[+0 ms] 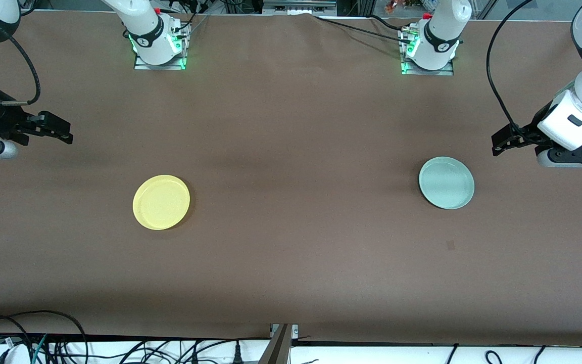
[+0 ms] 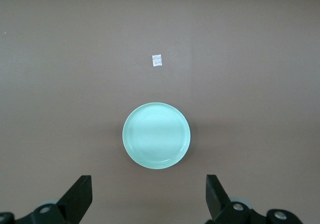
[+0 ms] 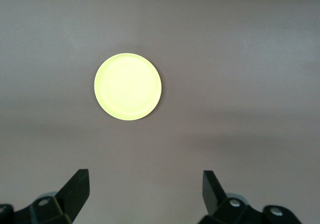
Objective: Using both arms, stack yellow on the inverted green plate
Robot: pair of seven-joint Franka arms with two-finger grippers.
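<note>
Two plates (image 1: 161, 201) (image 1: 446, 182) apart, untouched

plates (image 1: 161, 202) well apart on table (image 1: 291, 151)

My fingers (image 2: 80, 196) stand wide apart and hold nothing, hanging over the brown table (image 2: 260, 58). Between their tips, a little way off, the green plate (image 2: 156, 135) lies flat on the table with its hollow side up. A small white scrap (image 2: 157, 60) lies near it, apart.
</note>
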